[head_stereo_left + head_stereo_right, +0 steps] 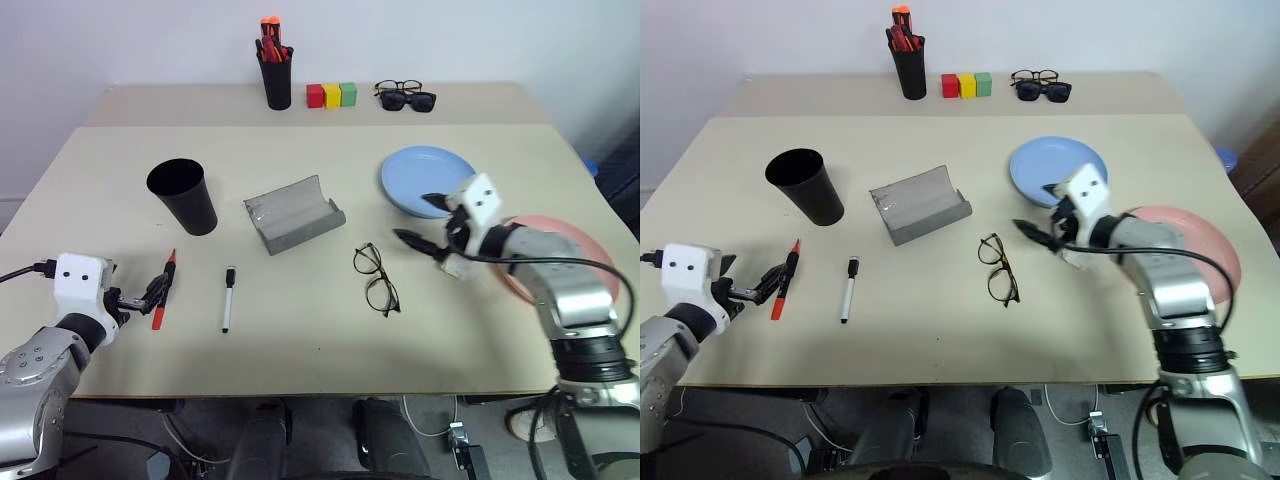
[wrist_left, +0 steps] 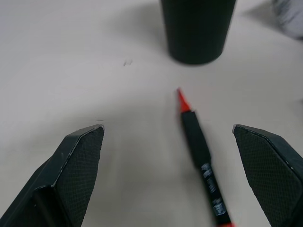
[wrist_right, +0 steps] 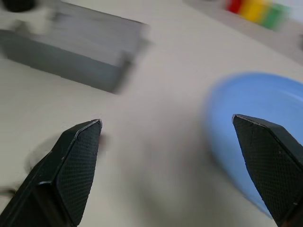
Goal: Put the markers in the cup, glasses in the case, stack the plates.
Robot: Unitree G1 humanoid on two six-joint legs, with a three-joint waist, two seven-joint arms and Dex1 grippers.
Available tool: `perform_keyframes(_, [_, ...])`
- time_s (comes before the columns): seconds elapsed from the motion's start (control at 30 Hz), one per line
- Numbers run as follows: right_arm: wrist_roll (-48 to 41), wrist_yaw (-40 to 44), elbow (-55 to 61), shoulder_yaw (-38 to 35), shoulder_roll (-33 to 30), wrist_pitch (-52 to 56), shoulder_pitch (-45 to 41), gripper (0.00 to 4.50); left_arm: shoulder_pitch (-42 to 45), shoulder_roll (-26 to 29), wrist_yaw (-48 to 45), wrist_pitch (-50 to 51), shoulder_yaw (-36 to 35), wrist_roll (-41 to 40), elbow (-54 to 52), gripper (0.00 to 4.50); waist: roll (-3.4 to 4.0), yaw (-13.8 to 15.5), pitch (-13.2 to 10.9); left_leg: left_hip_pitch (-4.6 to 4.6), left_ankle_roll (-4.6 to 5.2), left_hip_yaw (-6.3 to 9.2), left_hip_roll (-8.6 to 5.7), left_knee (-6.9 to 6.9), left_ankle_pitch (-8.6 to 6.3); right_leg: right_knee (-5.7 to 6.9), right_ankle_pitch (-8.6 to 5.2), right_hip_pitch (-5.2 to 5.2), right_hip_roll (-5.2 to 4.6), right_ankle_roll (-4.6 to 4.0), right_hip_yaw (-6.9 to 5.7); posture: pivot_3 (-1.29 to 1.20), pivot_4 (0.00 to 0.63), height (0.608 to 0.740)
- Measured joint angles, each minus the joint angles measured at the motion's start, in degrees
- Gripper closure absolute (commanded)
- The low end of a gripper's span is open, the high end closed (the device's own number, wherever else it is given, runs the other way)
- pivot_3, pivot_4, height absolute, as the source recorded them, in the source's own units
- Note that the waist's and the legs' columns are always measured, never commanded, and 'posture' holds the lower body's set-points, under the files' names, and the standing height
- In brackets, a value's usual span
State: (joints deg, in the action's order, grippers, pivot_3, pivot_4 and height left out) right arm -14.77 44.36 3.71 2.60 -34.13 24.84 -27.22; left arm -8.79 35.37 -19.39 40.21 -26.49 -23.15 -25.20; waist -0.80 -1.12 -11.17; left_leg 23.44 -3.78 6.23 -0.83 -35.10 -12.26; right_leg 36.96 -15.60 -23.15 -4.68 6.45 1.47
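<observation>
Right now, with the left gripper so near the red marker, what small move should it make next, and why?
Probably ease the left gripper forward and down until its open fingers straddle the slim red marker, then close. The marker lies flat on the beige table, already between the spread fingers in the wrist view, pointing toward the upright tapered matte black plastic cup just beyond it.

No readable text, labels, brands or numbers anywhere. Red marker [image 2: 204, 166] carries small pale print along barrel in left wrist view, too blurred to read. No lettering legible on black cup [image 1: 184, 196], grey case [image 1: 293, 213], or coloured blocks [image 1: 332, 95] near table's far edge.
</observation>
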Motion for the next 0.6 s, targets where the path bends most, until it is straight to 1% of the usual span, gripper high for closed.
perform_keyframes(0.1, [1.1, 0.1, 2.6, 5.7, 4.7, -0.6, -1.3, 0.0, 4.3, 0.3, 3.7, 9.6, 2.0, -0.1, -1.6, 0.02, -0.01, 0.1, 0.0, 0.01, 0.0, 0.06, -0.03, -0.01, 0.0, 0.01, 0.07, 0.0, 0.01, 0.13, -0.02, 0.0, 0.15, 0.74])
perform_keyframes(0.2, [1.2, -0.1, 4.9, 9.3, 8.4, -0.8, -1.7, 0.0, 9.4, -0.9, 7.4, 17.8, 3.1, -0.2, -1.8, 0.02, -0.04, 0.2, 0.0, 0.02, -0.01, 0.09, -0.07, -0.02, 0.0, 0.03, 0.08, 0.02, -0.01, 0.16, -0.03, 0.0, 0.15, 0.74])
perform_keyframes(0.33, [1.2, -0.9, 9.0, 10.7, 9.5, 0.5, -0.5, 0.0, 14.1, -2.0, 9.2, 26.1, 5.2, -0.8, -1.9, 0.02, -0.05, 0.2, 0.0, 0.01, -0.02, 0.12, -0.08, 0.0, 0.01, 0.07, 0.08, 0.0, 0.0, 0.16, -0.04, 0.0, 0.15, 0.74])
perform_keyframes(0.5, [1.2, -2.2, 12.1, 12.2, 10.6, 2.3, 1.7, 0.0, 20.5, -1.8, 9.8, 35.2, 8.5, -1.0, -0.1, 0.02, -0.06, -0.1, 0.0, -0.03, -0.03, 0.12, -0.08, -0.01, 0.02, 0.15, 0.08, -0.02, 0.01, 0.15, -0.05, 0.0, 0.15, 0.74])
perform_keyframes(0.6, [1.6, -3.0, 12.6, 12.6, 10.6, 2.6, 2.4, 0.0, 25.1, -1.0, 9.6, 40.2, 9.4, -1.0, 2.8, 0.87, -0.05, -0.1, 0.0, -0.07, -0.03, 0.13, -0.08, 0.0, 0.02, 0.18, 0.08, 0.0, 0.01, 0.15, -0.05, 0.0, 0.15, 0.74])
